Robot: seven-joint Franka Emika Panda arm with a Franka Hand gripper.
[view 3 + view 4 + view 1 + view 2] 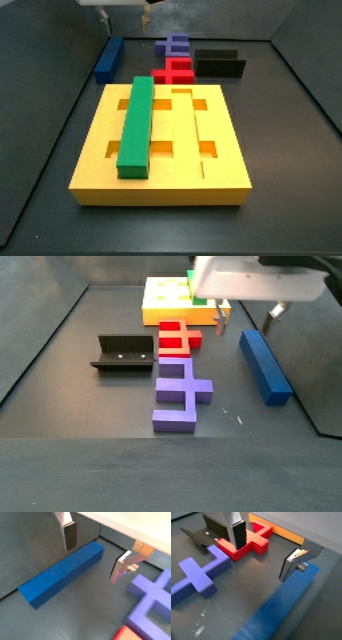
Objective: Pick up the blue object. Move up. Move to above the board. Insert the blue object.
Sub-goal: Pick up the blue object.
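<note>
Blue object [263, 363]: rigid, light-looking bar, lying at 3 o'clock of purple block [178, 402]. Gripper [93, 554] hung above, jaws parted, nothing held. Mid-length grasp across narrow sides advised.

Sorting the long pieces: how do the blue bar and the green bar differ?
The blue bar lies on the dark floor beside the wall; the green bar sits on top of the yellow board. The open gripper hangs over the blue bar; nothing is near the green. Both are long, plain and rectangular.
</note>
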